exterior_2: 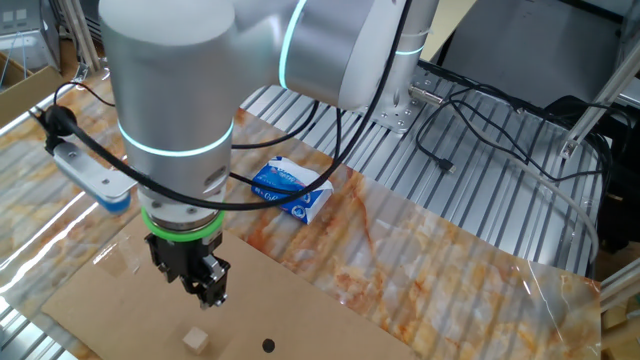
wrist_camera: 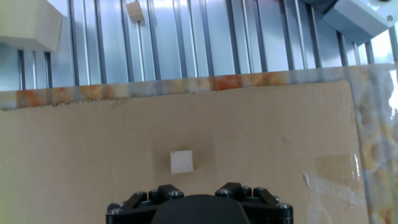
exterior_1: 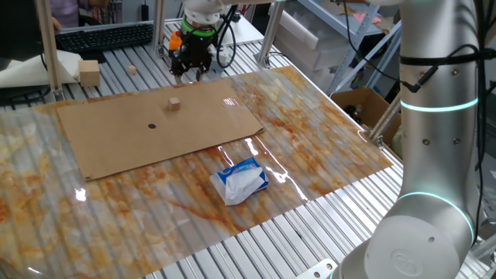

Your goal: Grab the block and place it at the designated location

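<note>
The block (exterior_1: 175, 102) is a small tan cube on the brown cardboard sheet (exterior_1: 209, 116). It also shows in the other fixed view (exterior_2: 198, 339) and in the hand view (wrist_camera: 182, 162), just ahead of the hand. The designated location is a black dot (exterior_1: 152, 125) on the cardboard, near the block in the other fixed view (exterior_2: 268, 346); it is out of the hand view. My gripper (exterior_1: 190, 71) hangs above the cardboard, roughly over the block and apart from it. It also shows in the other fixed view (exterior_2: 208, 292). Its jaws look spread and empty.
A large pale wooden block (exterior_1: 89, 72) and a second small cube (exterior_1: 132, 70) sit on the metal slats beyond the cardboard. A blue-and-white tissue pack (exterior_1: 242, 180) lies on the marbled mat near the front. A keyboard (exterior_1: 101, 35) is at the back.
</note>
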Motion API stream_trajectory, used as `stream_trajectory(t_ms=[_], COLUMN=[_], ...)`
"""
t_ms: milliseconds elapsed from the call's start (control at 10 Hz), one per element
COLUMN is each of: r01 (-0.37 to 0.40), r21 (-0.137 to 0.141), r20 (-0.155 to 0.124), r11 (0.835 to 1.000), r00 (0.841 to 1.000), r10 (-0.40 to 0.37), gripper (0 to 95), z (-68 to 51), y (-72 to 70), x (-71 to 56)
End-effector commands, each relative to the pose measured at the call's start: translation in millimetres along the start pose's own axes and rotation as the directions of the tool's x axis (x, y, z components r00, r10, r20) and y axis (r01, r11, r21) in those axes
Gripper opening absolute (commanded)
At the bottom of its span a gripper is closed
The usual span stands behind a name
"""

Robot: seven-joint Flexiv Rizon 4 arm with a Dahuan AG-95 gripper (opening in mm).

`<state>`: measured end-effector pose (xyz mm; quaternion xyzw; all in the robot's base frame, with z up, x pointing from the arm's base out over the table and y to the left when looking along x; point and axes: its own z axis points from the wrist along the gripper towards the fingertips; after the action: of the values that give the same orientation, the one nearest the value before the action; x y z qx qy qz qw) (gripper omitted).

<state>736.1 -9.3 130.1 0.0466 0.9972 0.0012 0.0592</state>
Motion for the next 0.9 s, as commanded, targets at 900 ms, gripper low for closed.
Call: stream_trajectory(t_ms=[900], r01=[-0.012], r21=[-0.008], r20=[0.012], r11=[1.000], r00=[1.000], r10=[0.012], gripper=[57.0], z=[0.0], y=[0.3], x=[-1.6])
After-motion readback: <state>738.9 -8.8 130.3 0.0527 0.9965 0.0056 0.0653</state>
